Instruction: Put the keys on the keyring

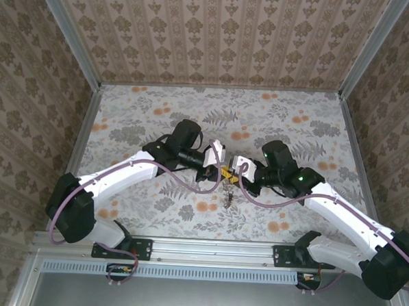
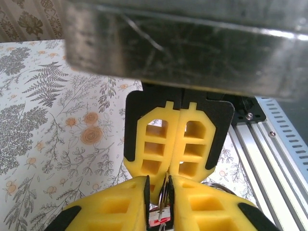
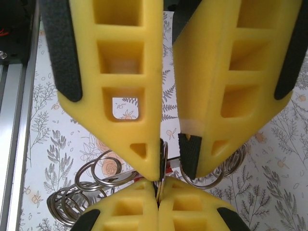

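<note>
My two grippers meet tip to tip above the middle of the table, the left gripper [image 1: 224,172] against the right gripper [image 1: 235,175]. The keyring [image 3: 94,180], a coil of grey metal loops, hangs below them and spreads to both sides. One thin loop of it [image 2: 166,192] stands edge-on between the left gripper's [image 2: 161,185] yellow fingers. The same loop is pinched at the tips of the right gripper [image 3: 169,163]. The key's red tag [image 2: 159,220] sits just under that loop. The key's metal part is mostly hidden. A small dark bundle [image 1: 228,195] dangles under the grippers.
The table [image 1: 145,115] has a floral cover, and patterned walls close it in on three sides. An aluminium rail [image 1: 206,248] runs along the near edge by the arm bases. Purple cables [image 1: 182,183] loop along both arms.
</note>
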Controlling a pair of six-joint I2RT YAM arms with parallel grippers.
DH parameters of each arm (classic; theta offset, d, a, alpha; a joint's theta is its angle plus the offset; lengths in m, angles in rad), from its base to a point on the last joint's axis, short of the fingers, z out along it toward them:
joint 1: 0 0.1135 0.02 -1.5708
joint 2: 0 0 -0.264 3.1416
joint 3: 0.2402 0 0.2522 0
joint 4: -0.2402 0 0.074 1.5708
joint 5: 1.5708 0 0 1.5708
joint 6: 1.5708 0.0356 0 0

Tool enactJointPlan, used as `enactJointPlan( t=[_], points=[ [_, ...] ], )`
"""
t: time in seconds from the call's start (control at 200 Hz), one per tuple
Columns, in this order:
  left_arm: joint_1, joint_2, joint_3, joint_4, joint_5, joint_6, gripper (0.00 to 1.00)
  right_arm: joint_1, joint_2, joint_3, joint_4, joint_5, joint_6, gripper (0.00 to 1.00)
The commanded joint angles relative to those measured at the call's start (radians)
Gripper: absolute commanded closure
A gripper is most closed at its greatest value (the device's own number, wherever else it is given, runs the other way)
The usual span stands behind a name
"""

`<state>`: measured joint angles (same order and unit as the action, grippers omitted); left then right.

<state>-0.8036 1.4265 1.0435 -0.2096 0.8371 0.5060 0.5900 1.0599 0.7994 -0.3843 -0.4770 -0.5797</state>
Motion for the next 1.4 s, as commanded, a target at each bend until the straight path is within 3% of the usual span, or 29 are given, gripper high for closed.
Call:
enactJointPlan(
  t=[0.0, 0.225, 0.34, 0.395, 0.62, 0.69, 0.765, 0.875, 1.085, 1.19, 1.395],
  points=[
    [0.0, 0.005, 0.039, -0.052, 0.01, 0.047, 0.82, 0.007, -0.01, 0.027, 0.079, -0.023, 0.039, 1.0],
    [0.008, 0.004, 0.035, -0.101, 0.004, 0.072, 0.81, 0.009, -0.026, 0.007, 0.1, -0.026, 0.058, 1.0],
    [0.021, -0.008, 0.022, -0.044, 0.022, 0.031, 0.96, 0.011, -0.026, 0.002, 0.106, -0.031, 0.06, 1.0],
    [0.026, -0.013, 0.018, -0.014, 0.03, 0.014, 0.98, 0.013, -0.023, 0.001, 0.106, -0.032, 0.06, 1.0],
    [0.031, -0.032, 0.012, 0.038, 0.043, -0.005, 0.91, 0.014, -0.022, 0.001, 0.091, -0.021, 0.052, 1.0],
    [0.032, -0.035, 0.004, 0.061, 0.057, -0.018, 1.0, 0.015, -0.023, -0.002, 0.096, -0.016, 0.052, 1.0],
    [0.042, -0.041, -0.009, 0.111, 0.106, -0.049, 1.0, 0.013, -0.033, -0.016, 0.108, -0.009, 0.053, 0.88],
    [0.056, -0.074, -0.057, 0.232, 0.138, -0.104, 1.0, 0.011, -0.075, -0.061, 0.147, -0.001, 0.064, 0.8],
    [0.093, -0.116, -0.089, 0.287, 0.255, -0.116, 1.0, 0.011, -0.151, -0.092, 0.147, 0.002, 0.081, 0.75],
    [0.098, -0.126, -0.1, 0.326, 0.28, -0.141, 1.0, 0.01, -0.195, -0.098, 0.139, -0.021, 0.097, 0.7],
    [0.094, -0.127, -0.127, 0.4, 0.302, -0.196, 1.0, 0.009, -0.267, -0.108, 0.206, -0.001, 0.131, 0.69]
  ],
)
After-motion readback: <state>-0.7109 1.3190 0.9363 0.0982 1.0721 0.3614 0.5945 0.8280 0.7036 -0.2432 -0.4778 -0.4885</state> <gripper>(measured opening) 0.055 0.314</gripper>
